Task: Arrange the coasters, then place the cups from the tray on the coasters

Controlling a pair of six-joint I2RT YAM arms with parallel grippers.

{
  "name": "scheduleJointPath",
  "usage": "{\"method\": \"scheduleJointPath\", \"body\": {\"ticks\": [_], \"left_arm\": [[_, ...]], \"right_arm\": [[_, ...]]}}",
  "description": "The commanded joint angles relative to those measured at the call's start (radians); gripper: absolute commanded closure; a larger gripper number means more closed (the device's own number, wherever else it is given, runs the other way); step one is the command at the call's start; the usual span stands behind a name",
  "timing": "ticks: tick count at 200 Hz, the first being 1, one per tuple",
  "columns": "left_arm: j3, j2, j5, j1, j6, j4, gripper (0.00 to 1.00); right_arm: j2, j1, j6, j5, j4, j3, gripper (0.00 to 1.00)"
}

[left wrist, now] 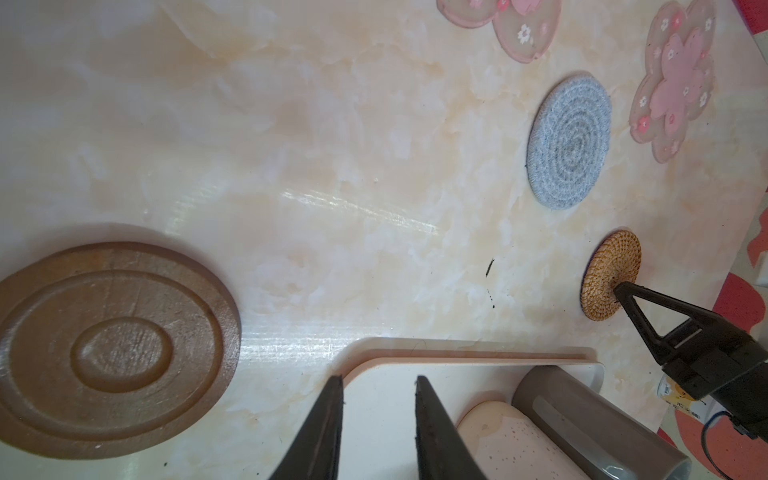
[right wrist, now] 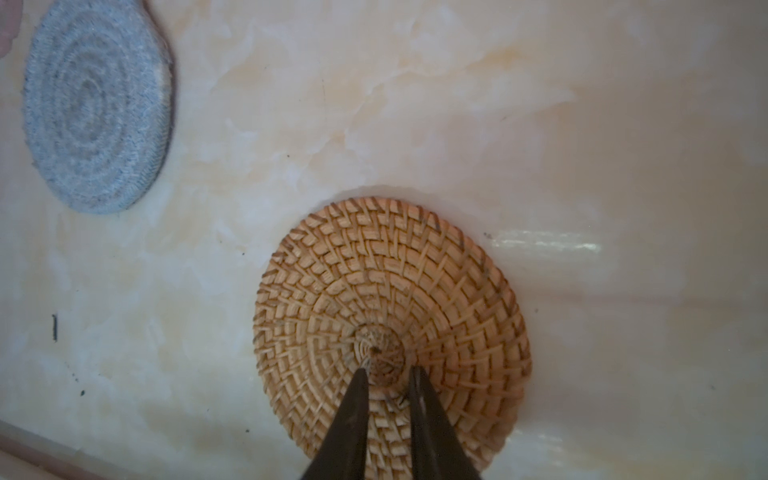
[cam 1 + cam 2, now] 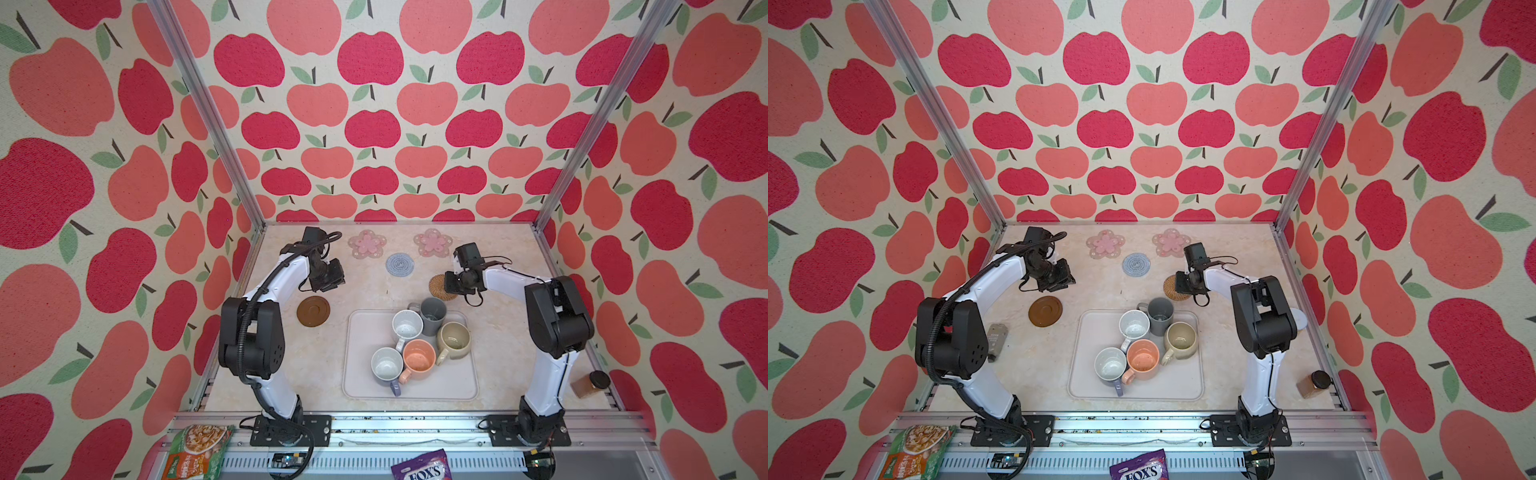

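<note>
Five coasters lie flat on the marble table: two pink flower ones (image 3: 367,244) (image 3: 432,242) at the back, a blue-grey round one (image 3: 400,264) between them, a dark brown disc (image 3: 313,311) on the left and a rattan one (image 2: 374,282). My right gripper (image 2: 388,370) is slightly open, its tips resting on the rattan coaster's centre. My left gripper (image 1: 379,378) hangs open and empty above the tray's (image 3: 361,374) back left corner, beside the brown disc (image 1: 112,349). In the tray stand the cups: lavender-grey (image 3: 386,365), white (image 3: 407,324), peach (image 3: 419,357), beige-olive (image 3: 454,338) and dark grey (image 3: 433,313).
A spice jar with a black lid (image 3: 590,384) stands at the front right corner. A small grey bottle (image 3: 996,336) lies by the left arm. Snack packets (image 3: 197,453) (image 3: 422,467) sit on the front rail. Apple-patterned walls close in three sides.
</note>
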Motion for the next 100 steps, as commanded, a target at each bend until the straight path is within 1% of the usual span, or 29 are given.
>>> {"method": "scheduleJointPath", "body": {"ticks": [1,25,45,56,67,90,100], "left_arm": [[-0.018,-0.021,-0.016,0.003,0.002,-0.036,0.68],[-0.056,-0.029,-0.043,0.004,0.003,-0.033,0.68],[-0.096,-0.039,-0.032,0.012,-0.011,-0.004,0.68],[-0.119,-0.049,-0.022,0.015,-0.022,0.017,0.68],[-0.14,-0.058,-0.02,0.018,-0.035,0.032,0.68],[-0.161,-0.077,-0.055,0.029,-0.039,0.022,0.69],[-0.173,-0.084,-0.064,0.04,-0.037,0.021,0.71]], "right_arm": [[-0.012,-0.009,0.009,-0.006,-0.038,-0.003,0.79],[-0.054,-0.011,0.031,-0.056,-0.026,-0.01,0.77],[-0.09,-0.014,0.092,-0.112,0.018,-0.012,0.71],[-0.113,-0.016,0.12,-0.113,0.039,-0.014,0.67],[-0.135,-0.016,0.133,-0.113,0.05,-0.013,0.66],[-0.179,-0.016,0.118,-0.086,0.026,-0.006,0.65],[-0.198,-0.016,0.1,-0.067,0.004,-0.006,0.65]]}}
